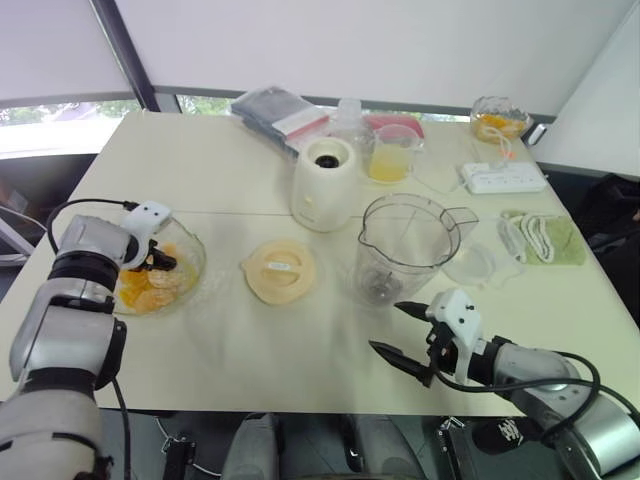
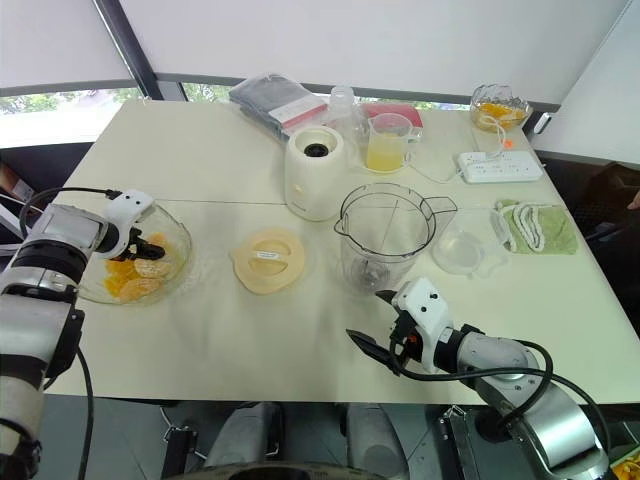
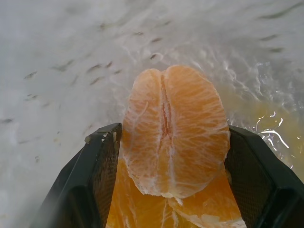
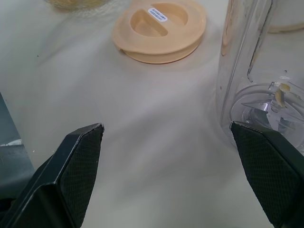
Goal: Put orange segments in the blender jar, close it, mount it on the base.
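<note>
The left jaws are closing on a segment (image 3: 173, 130) in the bowl (image 1: 198, 268), well left of the jar (image 1: 400, 250); its slick pulp could slip free in transit. The right jaws gape wide beside the jar.

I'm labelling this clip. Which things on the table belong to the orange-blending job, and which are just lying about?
Job: orange segments, one between the left gripper's closing jaws; glass bowl; blender jar; jar lid; blender base.
Lying about: jug of juice; power strip; grey packet; green cloth; far bowl; small clear lid.
</note>
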{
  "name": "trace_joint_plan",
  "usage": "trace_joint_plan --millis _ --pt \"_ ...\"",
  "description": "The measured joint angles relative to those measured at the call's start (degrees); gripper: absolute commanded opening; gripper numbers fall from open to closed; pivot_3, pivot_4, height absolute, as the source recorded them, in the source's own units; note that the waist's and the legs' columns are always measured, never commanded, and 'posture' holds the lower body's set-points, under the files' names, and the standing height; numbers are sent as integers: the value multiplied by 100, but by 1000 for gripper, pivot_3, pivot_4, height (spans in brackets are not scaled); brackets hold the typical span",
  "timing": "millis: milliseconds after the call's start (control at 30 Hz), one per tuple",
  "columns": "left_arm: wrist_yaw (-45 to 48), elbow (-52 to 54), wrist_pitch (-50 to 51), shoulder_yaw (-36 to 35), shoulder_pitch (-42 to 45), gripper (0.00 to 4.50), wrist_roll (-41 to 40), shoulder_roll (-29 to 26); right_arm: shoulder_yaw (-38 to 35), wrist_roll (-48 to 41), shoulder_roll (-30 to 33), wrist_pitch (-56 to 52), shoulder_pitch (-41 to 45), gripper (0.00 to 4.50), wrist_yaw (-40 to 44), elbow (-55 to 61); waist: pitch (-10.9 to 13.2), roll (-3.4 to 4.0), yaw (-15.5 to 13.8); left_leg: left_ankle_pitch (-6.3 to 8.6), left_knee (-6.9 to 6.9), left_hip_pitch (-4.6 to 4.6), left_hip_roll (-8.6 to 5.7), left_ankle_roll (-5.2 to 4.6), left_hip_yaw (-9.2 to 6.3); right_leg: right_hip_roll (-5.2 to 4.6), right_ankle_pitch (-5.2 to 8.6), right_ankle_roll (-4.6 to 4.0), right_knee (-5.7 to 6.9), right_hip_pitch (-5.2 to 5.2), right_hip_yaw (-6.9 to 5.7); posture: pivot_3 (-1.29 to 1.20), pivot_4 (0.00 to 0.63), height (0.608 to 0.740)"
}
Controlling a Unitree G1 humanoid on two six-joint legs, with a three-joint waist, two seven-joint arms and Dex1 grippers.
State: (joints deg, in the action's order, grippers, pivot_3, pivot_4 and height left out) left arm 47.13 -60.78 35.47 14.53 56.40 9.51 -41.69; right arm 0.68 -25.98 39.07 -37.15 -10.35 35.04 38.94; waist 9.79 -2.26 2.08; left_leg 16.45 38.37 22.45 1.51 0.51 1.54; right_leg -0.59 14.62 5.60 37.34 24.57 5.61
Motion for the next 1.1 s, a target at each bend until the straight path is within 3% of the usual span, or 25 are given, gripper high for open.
trace_joint_plan --millis 33,467,567,633,733,1100 --pt "-2 -1 1 0 -1 2510 1 9 0 0 0 0 -6 4500 0 0 0 0 -1 0 0 0 0 0 0 0 0 0 0 0 0 0 150 740" --pt "-74 24 -107 -10 -29 2510 0 75 0 47 0 0 -53 4500 -26 24 -3 1 -6 0 4 -2 -1 0 0 0 0 0 4 -2 0 0 150 740" --pt "-20 57 -113 -23 -57 1658 -5 85 0 58 0 0 -67 4500 -33 25 -3 1 -7 0 7 -2 -1 0 0 0 0 0 5 -3 0 0 150 740" --pt "-7 77 -105 -26 -62 755 -3 110 0 71 0 0 -67 4500 -41 25 -3 1 -7 0 12 -2 -1 0 0 0 0 0 8 -4 0 0 150 740" --pt "-45 113 -98 -75 -62 15 -1 110 0 94 0 0 -67 4500 -47 26 -5 4 -6 0 25 -2 -1 0 -2 0 0 0 15 -8 0 0 150 740" --pt "-112 140 -99 -191 -108 15 -11 112 1 99 -1 0 -81 4500 -71 30 -6 5 -3 0 63 0 0 0 -2 -1 -1 2 20 -23 0 0 150 740"
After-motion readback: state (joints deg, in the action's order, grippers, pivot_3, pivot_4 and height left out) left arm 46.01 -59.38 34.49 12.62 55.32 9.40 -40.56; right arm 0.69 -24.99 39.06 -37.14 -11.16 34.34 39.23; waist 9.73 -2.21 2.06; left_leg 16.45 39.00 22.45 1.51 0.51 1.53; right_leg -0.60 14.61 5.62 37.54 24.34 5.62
